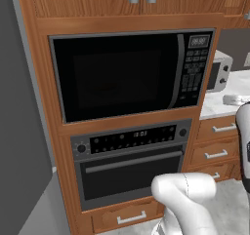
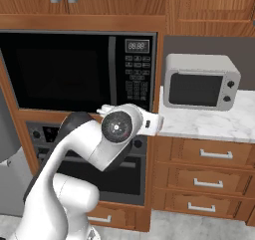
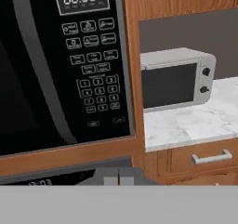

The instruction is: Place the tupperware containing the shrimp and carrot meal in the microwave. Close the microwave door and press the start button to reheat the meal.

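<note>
Wood-panelled kitchen wall, marble counter to the right. Large black built-in microwave (image 1: 132,73) sits in the cabinet above the black oven with horizontal bar handle (image 1: 132,166). Its wide black glass door (image 1: 114,75) is shut flush, so the tupperware tray is presumably inside; I can't see through the dark window. Judging by that, placing and closing are done, the start press remains. Keypad column (image 3: 95,76) fills the hand view. My gripper (image 3: 118,177) is clenched shut, empty, hanging off the panel's lower edge, touching nothing. Small white-silver countertop appliance (image 2: 200,81) stands aside.

microwave (image 1: 132,73): black, built-in | microwave door (image 1: 114,75): closed, flush | display: 88:88
</note>
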### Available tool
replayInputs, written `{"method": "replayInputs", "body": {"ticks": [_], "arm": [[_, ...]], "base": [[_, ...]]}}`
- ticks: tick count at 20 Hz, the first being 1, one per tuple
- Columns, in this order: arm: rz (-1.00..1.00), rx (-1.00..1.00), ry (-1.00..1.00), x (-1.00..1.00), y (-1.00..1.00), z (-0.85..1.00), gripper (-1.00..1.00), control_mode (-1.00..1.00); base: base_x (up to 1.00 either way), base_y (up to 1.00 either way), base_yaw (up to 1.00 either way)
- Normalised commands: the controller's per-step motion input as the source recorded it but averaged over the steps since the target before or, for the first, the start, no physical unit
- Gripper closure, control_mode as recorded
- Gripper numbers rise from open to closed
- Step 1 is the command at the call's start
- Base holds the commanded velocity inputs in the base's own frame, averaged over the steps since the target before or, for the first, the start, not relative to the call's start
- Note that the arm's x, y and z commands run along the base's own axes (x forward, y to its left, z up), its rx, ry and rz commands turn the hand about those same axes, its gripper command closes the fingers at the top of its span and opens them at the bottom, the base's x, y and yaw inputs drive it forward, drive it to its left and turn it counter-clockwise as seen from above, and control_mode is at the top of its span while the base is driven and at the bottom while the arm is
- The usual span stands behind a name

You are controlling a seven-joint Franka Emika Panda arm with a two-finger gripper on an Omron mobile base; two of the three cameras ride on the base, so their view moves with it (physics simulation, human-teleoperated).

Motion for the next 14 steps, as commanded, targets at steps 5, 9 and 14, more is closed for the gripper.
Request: {"method": "replayInputs", "body": {"ticks": [5, 9, 14], "arm": [[-0.17, 0.54, 0.00, -0.10, -0.02, -0.16, 1.00, -1.00], [-0.24, 0.60, 0.00, -0.01, 0.00, -0.18, 1.00, -1.00], [-0.29, 0.60, 0.00, 0.01, 0.05, -0.18, 1.00, -1.00]], "base": [[0.00, 0.00, 0.00], [0.00, 0.00, 0.00], [0.00, 0.00, 0.00]]}}
